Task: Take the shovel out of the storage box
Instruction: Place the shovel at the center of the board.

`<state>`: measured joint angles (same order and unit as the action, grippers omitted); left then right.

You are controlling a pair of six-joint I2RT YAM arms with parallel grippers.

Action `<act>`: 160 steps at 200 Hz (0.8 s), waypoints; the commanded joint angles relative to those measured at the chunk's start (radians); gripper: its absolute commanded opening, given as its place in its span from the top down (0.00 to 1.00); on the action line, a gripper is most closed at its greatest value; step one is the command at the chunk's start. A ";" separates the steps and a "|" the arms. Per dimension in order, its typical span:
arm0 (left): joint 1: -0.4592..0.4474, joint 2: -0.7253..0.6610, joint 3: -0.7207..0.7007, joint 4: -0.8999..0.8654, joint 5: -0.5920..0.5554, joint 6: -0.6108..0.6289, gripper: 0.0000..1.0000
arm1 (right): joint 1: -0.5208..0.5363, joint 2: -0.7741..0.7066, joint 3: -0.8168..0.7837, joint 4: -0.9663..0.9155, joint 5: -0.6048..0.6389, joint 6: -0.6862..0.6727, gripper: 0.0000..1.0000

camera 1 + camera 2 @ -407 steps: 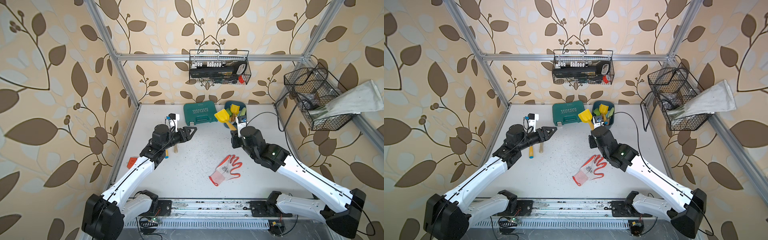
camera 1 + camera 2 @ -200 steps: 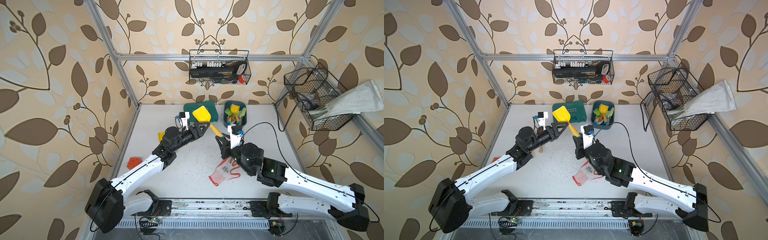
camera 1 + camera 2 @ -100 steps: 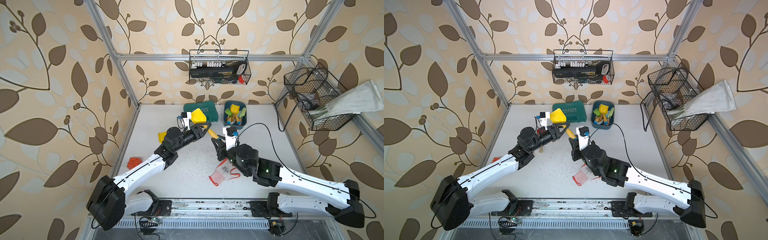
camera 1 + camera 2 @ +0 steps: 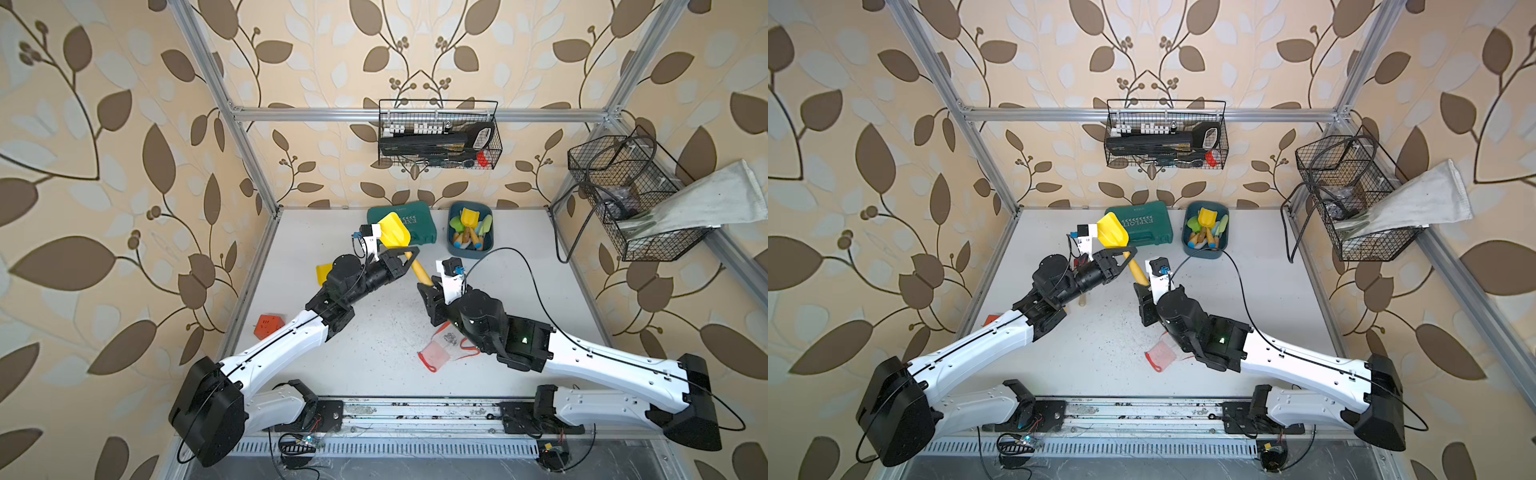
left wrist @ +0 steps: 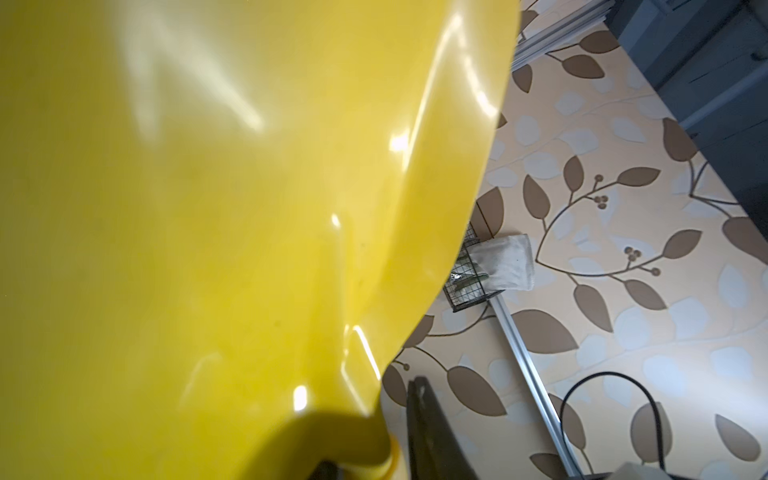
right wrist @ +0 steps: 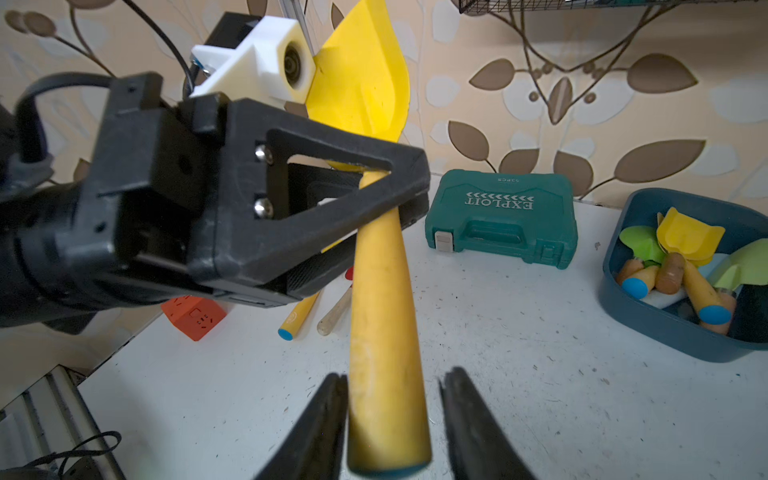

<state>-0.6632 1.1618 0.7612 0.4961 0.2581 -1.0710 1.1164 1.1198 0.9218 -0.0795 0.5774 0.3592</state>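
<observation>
Over the bench point(image 4: 374, 374), near its middle and clear of the storage box point(image 4: 469, 254) at the far edge, the yellow shovel point(image 6: 384, 311) hangs in mid-air, blade far, handle slanting near and right; the removal looks done, and the step in hand is a pass between arms; the left claw point(image 6: 415, 191) is clamped on the neck just below the blade; the right claw point(image 6: 392, 382) stands loosened round the handle's end, one finger touching, the other clear; next, I judge, the right arm must draw back without knocking the handle.

The right-wall wire basket point(image 4: 648, 249) holds a cable and a pale cloth hanging out; the far-wall wire basket point(image 4: 436, 112) holds a long black tool; the teal EXPLOIT case point(image 6: 498, 216) is shut; the storage box holds another yellow scoop, green ones, and wooden handles tipped blue.
</observation>
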 commanded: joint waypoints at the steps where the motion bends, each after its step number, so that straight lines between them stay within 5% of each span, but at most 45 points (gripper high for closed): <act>1: -0.003 -0.033 0.053 -0.111 -0.049 0.109 0.88 | 0.002 -0.009 0.037 -0.049 0.023 0.024 0.47; 64: 0.079 0.006 0.103 -0.305 0.050 0.255 0.88 | -0.042 -0.029 0.079 -0.216 -0.027 0.019 0.40; 103: 0.134 0.039 0.148 -0.470 0.087 0.392 0.88 | -0.197 0.027 0.154 -0.348 -0.211 0.024 0.40; 160: 0.168 0.061 0.173 -0.662 -0.061 0.569 0.88 | -0.520 0.191 0.232 -0.442 -0.549 0.024 0.38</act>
<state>-0.5156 1.2179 0.8906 -0.0841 0.2676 -0.6224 0.6903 1.2518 1.1316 -0.4446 0.2153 0.3779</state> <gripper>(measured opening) 0.223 0.612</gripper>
